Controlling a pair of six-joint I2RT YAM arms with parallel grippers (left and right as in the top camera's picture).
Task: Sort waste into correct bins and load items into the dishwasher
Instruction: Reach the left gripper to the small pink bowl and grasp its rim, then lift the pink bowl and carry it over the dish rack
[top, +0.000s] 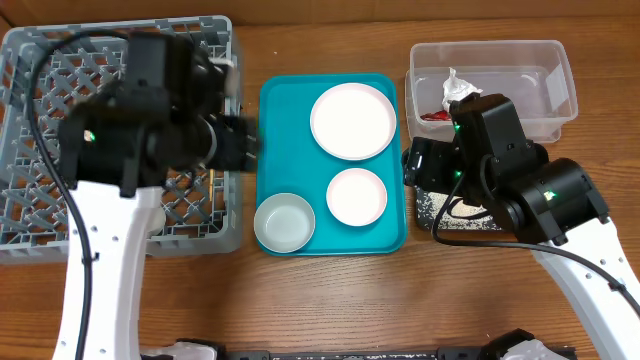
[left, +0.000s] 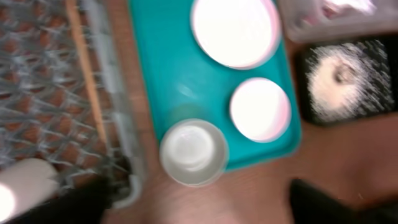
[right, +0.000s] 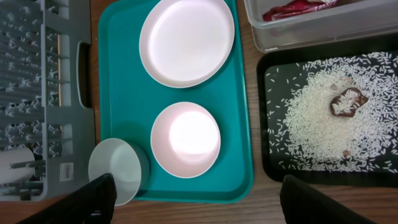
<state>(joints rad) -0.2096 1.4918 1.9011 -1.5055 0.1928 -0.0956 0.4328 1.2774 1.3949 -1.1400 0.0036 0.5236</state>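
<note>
Centre frame, three dishes are counted on the teal tray (top: 275, 150): one white plate (top: 352, 121), one small white bowl (top: 356, 196), one pale grey bowl (top: 284, 222). At left, one white cup (right: 12, 165) and one wooden chopstick (left: 84, 74) are seen in the grey rack (top: 30, 200). Upper right, one red wrapper (top: 432, 114) and one napkin (top: 460, 85) are contained in the clear tub (top: 545, 60); below it, rice grains (right: 311, 112) and one brown lump (right: 345, 102) are spread in the black tray (right: 267, 174). The left gripper (left: 202, 190) is held over the rack's right edge, the right gripper (right: 199, 182) beside the black tray; both jaws are spread wide, nothing gripped.
</note>
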